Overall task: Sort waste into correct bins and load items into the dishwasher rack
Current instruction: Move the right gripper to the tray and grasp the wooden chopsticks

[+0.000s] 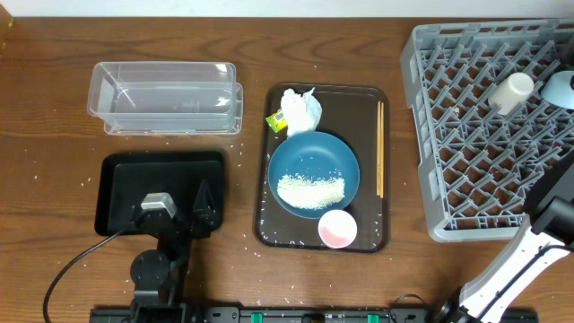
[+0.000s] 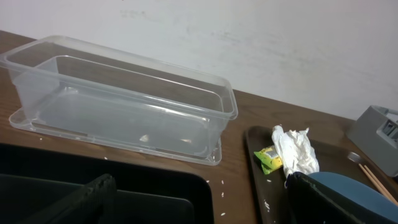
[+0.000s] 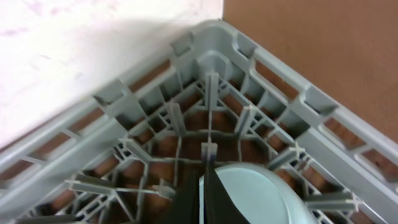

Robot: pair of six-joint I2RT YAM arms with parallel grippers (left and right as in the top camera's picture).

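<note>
Print on the wrapper (image 2: 268, 158) is blurring past reading. Your left gripper (image 2: 211, 198) is hovering spread wide over the black tray (image 1: 121, 193). Your right gripper (image 3: 214, 199) is touching the light-blue bowl (image 3: 261, 193) in the dishwasher rack (image 3: 280, 87); pinching or not, you cannot tell.

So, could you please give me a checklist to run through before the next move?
1. Left tool open and empty over the black tray: ok.
2. Clear tub empty, ready for waste: ok.
3. Tissue paper and wrapper lie uncovered on the brown tray: ok.
4. White cup in the rack: ok.
5. Light-blue bowl seated in the rack corner and released: cannot tell.
6. Dark-blue dish cleared for loading: not ok, as rice lies on it.
</note>
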